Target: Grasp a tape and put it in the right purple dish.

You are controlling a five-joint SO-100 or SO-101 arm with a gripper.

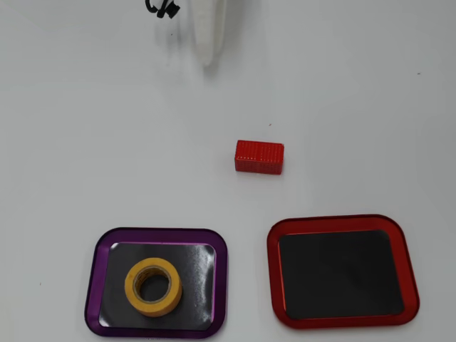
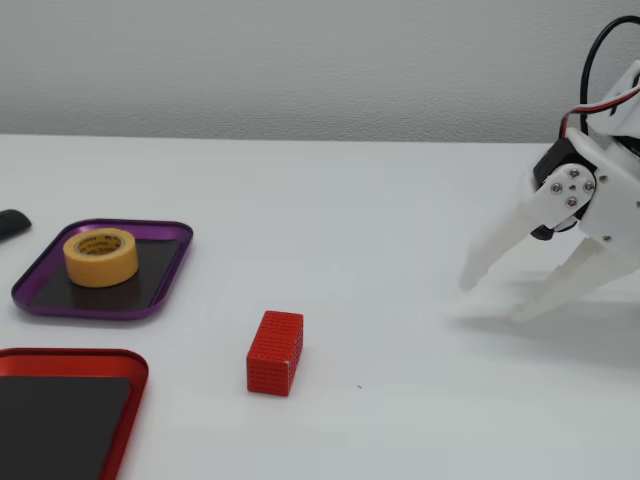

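The yellow tape roll (image 1: 152, 286) lies flat inside the purple dish (image 1: 96, 274) at the lower left of the overhead view. In the fixed view the tape (image 2: 100, 256) sits in the purple dish (image 2: 165, 275) at the left. My white gripper (image 2: 492, 300) is at the right of the fixed view, open and empty, its fingertips just above the table and far from the tape. In the overhead view only the gripper's fingers (image 1: 209, 35) show at the top edge.
A red rectangular block (image 1: 259, 157) stands mid-table, also in the fixed view (image 2: 275, 353). A red tray (image 1: 274, 278) with a dark inner surface lies at the lower right of the overhead view, and at the lower left of the fixed view (image 2: 125, 365). A dark object (image 2: 12, 224) sits at the left edge.
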